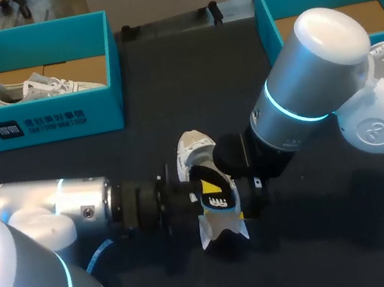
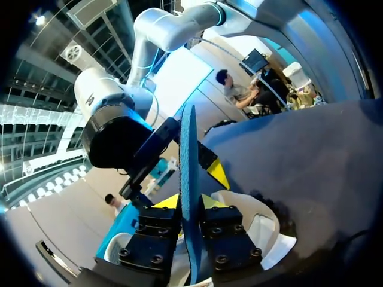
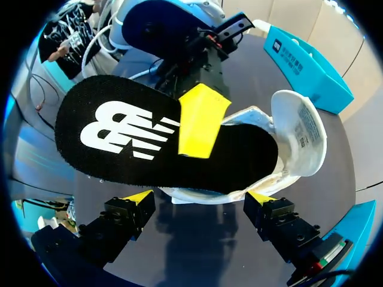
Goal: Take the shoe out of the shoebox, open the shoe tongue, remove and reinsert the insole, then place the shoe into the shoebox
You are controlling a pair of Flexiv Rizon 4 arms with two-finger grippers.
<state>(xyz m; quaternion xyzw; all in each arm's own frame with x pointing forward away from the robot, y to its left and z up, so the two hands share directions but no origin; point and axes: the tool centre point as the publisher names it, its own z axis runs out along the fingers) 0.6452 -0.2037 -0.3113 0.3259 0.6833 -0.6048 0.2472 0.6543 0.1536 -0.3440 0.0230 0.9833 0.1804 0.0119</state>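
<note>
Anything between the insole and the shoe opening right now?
Nothing visible. The left gripper holds the insole with one end at the shoe; its tongue is folded back, clear of the opening.

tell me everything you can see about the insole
The insole is a thin, flat, foot-shaped pad. Its top is black and fabric-like, with a white logo at the free end, and its edge looks blue in the left wrist view. The other end lies on or in the white shoe; I cannot tell which. The left gripper is shut on it, one yellow finger across the top face. The right gripper is open, with the insole ahead of its fingers.
</note>
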